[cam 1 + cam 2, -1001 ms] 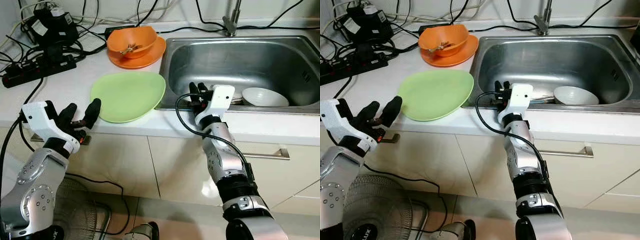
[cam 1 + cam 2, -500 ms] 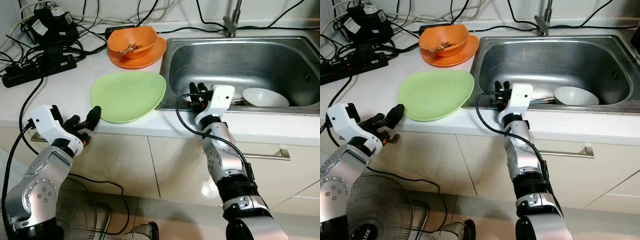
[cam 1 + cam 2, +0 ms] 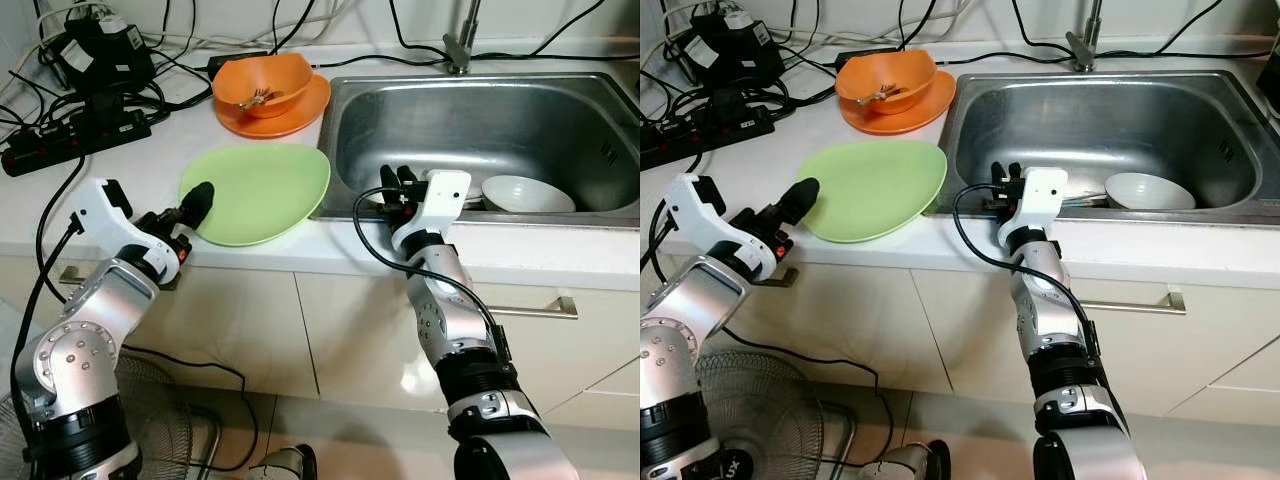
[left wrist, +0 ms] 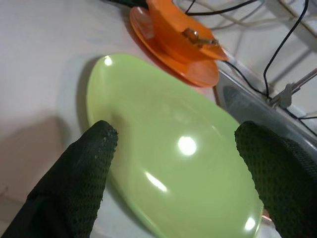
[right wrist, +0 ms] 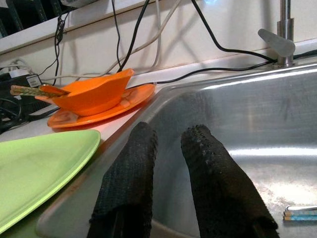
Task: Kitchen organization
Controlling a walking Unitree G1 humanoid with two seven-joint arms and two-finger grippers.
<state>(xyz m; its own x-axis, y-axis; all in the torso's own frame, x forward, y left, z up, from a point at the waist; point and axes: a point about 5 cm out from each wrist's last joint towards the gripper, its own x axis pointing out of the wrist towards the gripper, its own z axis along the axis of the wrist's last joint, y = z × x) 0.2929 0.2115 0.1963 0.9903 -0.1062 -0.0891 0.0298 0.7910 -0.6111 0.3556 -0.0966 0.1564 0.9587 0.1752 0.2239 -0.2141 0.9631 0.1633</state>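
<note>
A light green plate lies on the white counter just left of the steel sink. My left gripper is open at the plate's near left edge; in the left wrist view its fingertips stand wide apart over the green plate. An orange bowl holding utensils sits on an orange plate behind it. A white bowl lies in the sink. My right gripper rests at the sink's front left rim, open with nothing between its fingers.
A power strip, black adapters and tangled cables crowd the counter's back left. The faucet stands behind the sink. A fan sits on the floor under my left arm. A cabinet handle runs below the counter.
My left arm has shifted slightly and turned its gripper, keeping its open fingers by the green plate's rim. The right arm has not moved.
</note>
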